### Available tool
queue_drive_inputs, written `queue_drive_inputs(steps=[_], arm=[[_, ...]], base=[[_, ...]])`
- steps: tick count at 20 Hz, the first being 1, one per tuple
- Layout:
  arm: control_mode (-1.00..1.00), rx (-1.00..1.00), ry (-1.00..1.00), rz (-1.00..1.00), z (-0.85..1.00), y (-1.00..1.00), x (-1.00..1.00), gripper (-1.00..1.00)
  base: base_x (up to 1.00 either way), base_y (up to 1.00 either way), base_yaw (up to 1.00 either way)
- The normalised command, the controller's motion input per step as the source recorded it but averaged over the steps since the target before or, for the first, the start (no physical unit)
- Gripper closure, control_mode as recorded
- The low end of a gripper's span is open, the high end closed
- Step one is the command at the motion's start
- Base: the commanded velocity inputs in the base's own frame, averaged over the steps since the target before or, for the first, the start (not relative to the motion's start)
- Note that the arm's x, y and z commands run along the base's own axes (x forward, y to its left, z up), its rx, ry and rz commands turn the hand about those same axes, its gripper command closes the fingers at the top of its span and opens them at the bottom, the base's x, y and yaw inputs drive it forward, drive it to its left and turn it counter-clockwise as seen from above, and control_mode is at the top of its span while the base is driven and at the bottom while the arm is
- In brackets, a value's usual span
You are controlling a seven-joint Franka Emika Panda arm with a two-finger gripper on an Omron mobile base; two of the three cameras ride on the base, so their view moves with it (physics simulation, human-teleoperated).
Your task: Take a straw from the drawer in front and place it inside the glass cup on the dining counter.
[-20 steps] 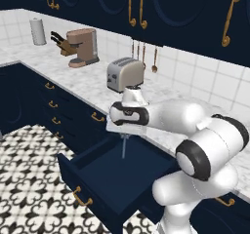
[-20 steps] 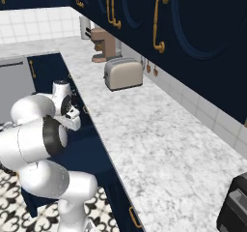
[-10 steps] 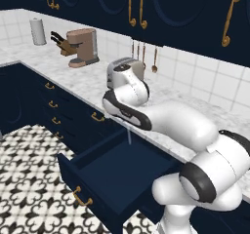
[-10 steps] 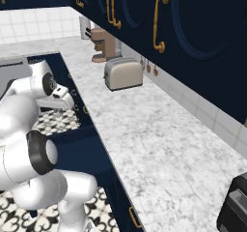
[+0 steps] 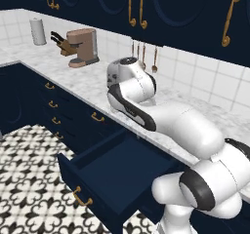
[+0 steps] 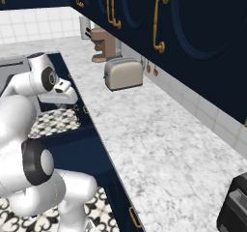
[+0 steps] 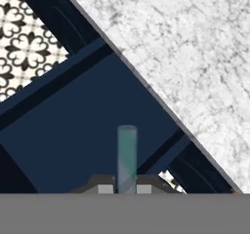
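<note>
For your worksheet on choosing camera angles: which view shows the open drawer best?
The left base view: the drawer shows whole, pulled out, with its dark inside and brass handle. The hand view looks down into part of its inside, past the straw in the gripper. The right base view gives a dark sliver beside the arm.

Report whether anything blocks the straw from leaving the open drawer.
Nothing visible does. In the hand view the straw stands up between the gripper fingertips, over the open drawer, whose inside looks bare. The marble worktop lies off to one side, not over the straw. The glass cup cannot be judged from here.
</note>
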Motion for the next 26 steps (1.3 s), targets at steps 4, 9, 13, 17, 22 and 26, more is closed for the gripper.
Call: queue_drive_inputs(steps=[4,9,13,17,22,26], arm=[[1.00,0.00,0.00,0.00,0.00,0.00,0.00,1.00],[1.00,0.00,0.00,0.00,0.00,0.00,0.00,1.00],[1.00,0.00,0.00,0.00,0.00,0.00,0.00,1.00],[1.00,0.00,0.00,0.00,0.00,0.00,0.00,1.00],[1.00,0.00,0.00,0.00,0.00,0.00,0.00,1.00],[1.00,0.00,0.00,0.00,0.00,0.00,0.00,1.00]], base=[[-0.86,-0.04,0.03],[-1.00,0.07,0.24],[-0.39,0.44,0.74],[0.00,0.44,0.91],[0.00,0.40,0.88],[0.08,0.52,0.75]])
